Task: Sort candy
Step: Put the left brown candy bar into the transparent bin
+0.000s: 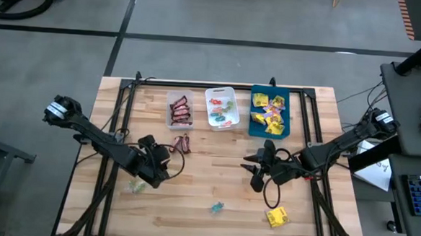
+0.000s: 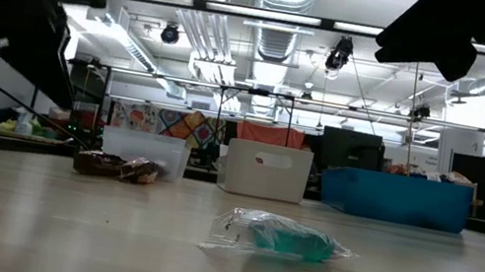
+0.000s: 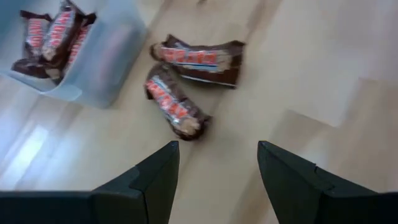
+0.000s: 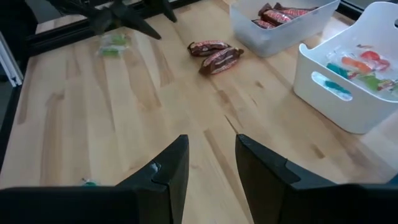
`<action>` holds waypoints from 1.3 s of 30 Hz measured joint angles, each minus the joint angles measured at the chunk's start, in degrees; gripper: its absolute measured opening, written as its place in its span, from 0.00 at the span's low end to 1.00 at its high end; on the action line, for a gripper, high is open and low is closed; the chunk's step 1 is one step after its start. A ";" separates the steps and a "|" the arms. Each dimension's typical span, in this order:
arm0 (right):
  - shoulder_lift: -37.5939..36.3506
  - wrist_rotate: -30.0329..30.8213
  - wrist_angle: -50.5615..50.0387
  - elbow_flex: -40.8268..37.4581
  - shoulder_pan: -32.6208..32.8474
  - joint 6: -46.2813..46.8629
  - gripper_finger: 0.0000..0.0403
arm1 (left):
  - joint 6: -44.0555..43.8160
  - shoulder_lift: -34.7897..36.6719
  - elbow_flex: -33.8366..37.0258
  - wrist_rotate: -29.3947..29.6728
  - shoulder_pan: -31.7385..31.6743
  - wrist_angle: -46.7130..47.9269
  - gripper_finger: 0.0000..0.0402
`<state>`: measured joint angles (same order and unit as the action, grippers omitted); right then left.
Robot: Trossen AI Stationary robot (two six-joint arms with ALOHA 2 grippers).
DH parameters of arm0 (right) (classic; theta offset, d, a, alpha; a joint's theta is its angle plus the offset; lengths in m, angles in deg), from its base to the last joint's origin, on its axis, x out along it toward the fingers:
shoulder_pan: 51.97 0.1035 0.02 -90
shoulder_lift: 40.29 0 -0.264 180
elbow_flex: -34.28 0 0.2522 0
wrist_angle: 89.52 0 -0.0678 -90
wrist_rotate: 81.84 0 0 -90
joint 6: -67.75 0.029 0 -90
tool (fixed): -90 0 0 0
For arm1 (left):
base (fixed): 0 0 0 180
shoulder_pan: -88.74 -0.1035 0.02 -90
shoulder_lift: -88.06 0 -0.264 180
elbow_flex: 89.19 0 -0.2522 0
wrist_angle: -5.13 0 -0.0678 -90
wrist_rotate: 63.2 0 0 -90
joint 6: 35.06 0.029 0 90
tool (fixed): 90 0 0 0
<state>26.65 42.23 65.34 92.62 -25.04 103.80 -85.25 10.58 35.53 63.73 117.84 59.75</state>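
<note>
Left gripper (image 1: 166, 157) hangs above the table just at 7 o'clock of two loose dark red-brown mini bars (image 1: 182, 143), fingers half open with nothing between them; in the left wrist view both bars (image 3: 186, 81) lie touching each other, ahead of the open fingers (image 3: 155, 183), just beside the clear tray (image 1: 179, 110) that already holds bars of the same kind; judged step: reach for one of these two bars and carry it to the clear tray. Right gripper (image 1: 254, 168) waits near table centre, at 6 o'clock of the blue tray (image 1: 254, 120), fingers parted only a little, holding nothing visible. Other candy not yet sorted: teal piece (image 1: 216, 207) at 6 o'clock of the white tray (image 1: 222, 92), near the front edge; yellow packet (image 1: 277, 218) at 5 o'clock of the right gripper; greenish piece (image 1: 136, 187) at 7 o'clock of the left gripper. To do the grasp well: centre the fingers over one bar only, the nearer one, across its narrow width; descend straight so the neighbour is not dragged; the wrapper likely crinkles and slips, so close low on the body, not on the crimped end; keep clear of the tray wall at 11 o'clock.
</note>
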 joint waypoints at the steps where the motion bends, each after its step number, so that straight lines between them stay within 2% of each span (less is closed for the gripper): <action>1: 0.00 0.00 0.01 0.00 0.08 0.00 0.31 | 0.27 -0.67 0.79 0.98 -0.34 -1.12 0.50; 6: 0.00 0.02 0.01 0.00 0.07 -0.03 0.31 | 0.66 -3.23 5.17 6.22 -0.48 -6.58 0.47; 13: 0.00 0.07 0.03 0.00 0.07 -0.04 0.31 | 1.66 -3.80 9.07 8.78 -0.72 -13.90 0.41; 17: 0.02 0.58 0.01 0.00 0.07 -0.07 0.31 | 2.66 -3.71 10.76 13.37 -0.95 -20.10 0.40; 24: 0.02 0.61 0.00 0.00 0.07 -0.11 0.31 | 3.19 -3.69 12.18 13.55 -3.98 -23.27 0.45; 30: 0.02 0.61 -0.01 0.00 0.07 -0.22 0.31 | 3.73 -3.69 16.38 13.52 -5.55 -32.83 0.50; 39: 0.02 0.61 -0.06 0.00 0.07 -0.26 0.31 | 3.82 -3.64 21.84 13.52 -5.59 -44.48 0.50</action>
<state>26.67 42.84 65.28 92.62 -24.97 103.54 -81.43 6.94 57.36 77.26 112.25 15.27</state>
